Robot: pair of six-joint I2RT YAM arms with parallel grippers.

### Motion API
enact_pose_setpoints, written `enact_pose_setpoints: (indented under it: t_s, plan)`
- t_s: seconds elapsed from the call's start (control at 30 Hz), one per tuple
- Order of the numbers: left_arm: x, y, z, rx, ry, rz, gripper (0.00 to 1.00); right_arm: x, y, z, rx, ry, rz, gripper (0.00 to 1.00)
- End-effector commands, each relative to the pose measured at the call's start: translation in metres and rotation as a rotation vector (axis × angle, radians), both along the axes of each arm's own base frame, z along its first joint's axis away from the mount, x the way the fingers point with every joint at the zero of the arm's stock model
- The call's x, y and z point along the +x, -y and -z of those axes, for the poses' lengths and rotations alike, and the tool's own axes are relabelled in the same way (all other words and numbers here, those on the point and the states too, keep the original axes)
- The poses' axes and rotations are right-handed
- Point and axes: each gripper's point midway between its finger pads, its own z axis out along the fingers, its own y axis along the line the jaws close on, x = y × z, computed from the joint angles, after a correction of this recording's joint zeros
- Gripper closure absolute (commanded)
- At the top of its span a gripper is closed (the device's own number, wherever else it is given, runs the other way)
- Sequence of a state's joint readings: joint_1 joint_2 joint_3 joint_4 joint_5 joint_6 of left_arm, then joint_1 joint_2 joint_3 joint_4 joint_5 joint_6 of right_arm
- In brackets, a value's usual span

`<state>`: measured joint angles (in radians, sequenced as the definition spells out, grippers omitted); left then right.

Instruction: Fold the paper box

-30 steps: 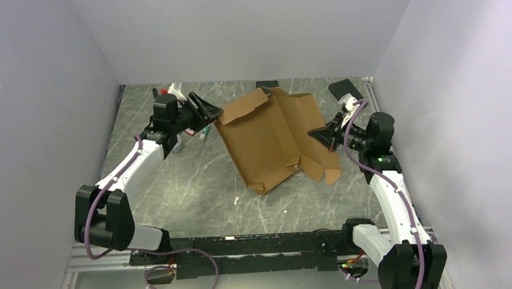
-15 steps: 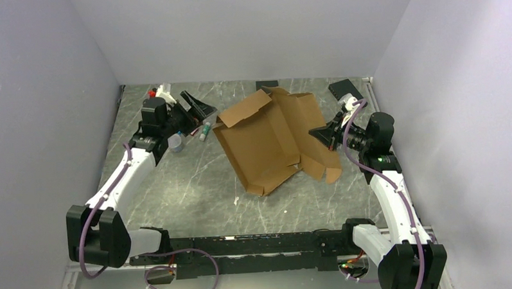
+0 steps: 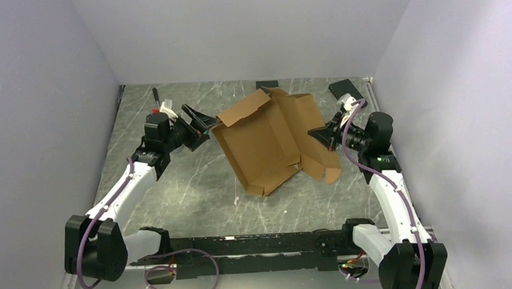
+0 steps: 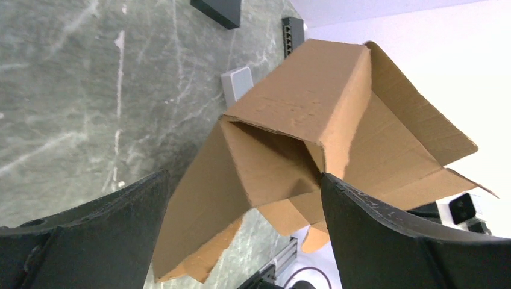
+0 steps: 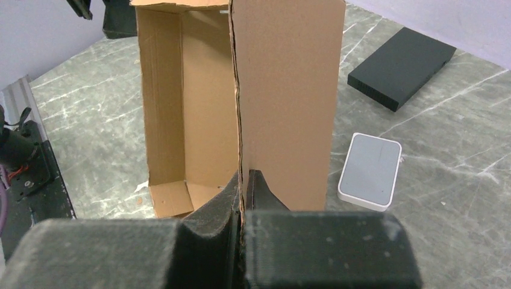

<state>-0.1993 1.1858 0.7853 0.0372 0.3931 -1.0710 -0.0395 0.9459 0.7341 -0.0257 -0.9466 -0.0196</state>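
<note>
Two arms flank the paper box [image 3: 266,141], which sits near the middle of the grey marbled worktop [image 3: 178,186], a little toward the far side. Seen from overhead, the left arm reaches in at 9 o'clock from the box. The left fingers [image 4: 90,235] are spread wide, and the box's far left corner pokes into the gap between them. Neither finger clamps it, and I cannot tell whether a tip brushes the cardboard.

The box is plain brown corrugated card, partly formed into a shallow tray with low creased walls. It is tipped so that its near corner, at 6 o'clock, rests on the worktop while the far part is raised. A flap folds over the far left end at about 11 o'clock. A long panel joins the tray's right side, with loose flaps trailing toward 5 o'clock.

At 3 o'clock the right fingers [image 5: 205,211] are pressed together on the edge of that panel, pinching the cardboard. In the right wrist view the panel rises straight from the pinch, with the tray's inside open at its left. A small white case [image 5: 369,170] lies flat on the worktop near the panel, at 3 o'clock from the pinch.

Overhead, one black slab [image 3: 267,84] lies at 12 o'clock from the box by the far wall. A second black slab [image 3: 345,89] lies at 2 o'clock, near the right wrist.
</note>
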Motion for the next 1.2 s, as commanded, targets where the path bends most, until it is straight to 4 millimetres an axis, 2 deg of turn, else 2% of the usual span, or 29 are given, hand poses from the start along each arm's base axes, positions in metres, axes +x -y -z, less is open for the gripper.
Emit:
enact_pose_setpoints:
  t_s: [0.0, 0.13, 0.3, 0.57, 1.17]
  plan:
    - [-0.003, 0.011, -0.038, -0.077, 0.077, -0.023, 0.0, 0.003, -0.002, -0.012, -0.009, 0.04, -0.012, 1.0]
    - [0.002, 0.013, -0.047, -0.071, 0.091, -0.055, 0.0, 0.003, -0.002, -0.011, -0.008, 0.037, -0.014, 1.0]
    - [0.006, 0.019, -0.049, -0.12, 0.08, -0.075, 0.01, 0.002, -0.003, -0.011, -0.009, 0.039, -0.016, 1.0]
    - [0.0, 0.038, -0.047, -0.133, 0.036, -0.086, 0.0, 0.002, -0.005, -0.009, -0.011, 0.036, -0.027, 1.0]
    - [0.032, 0.04, -0.036, -0.068, -0.015, -0.15, 0.0, -0.032, -0.024, -0.034, 0.043, 0.1, -0.223, 1.0]
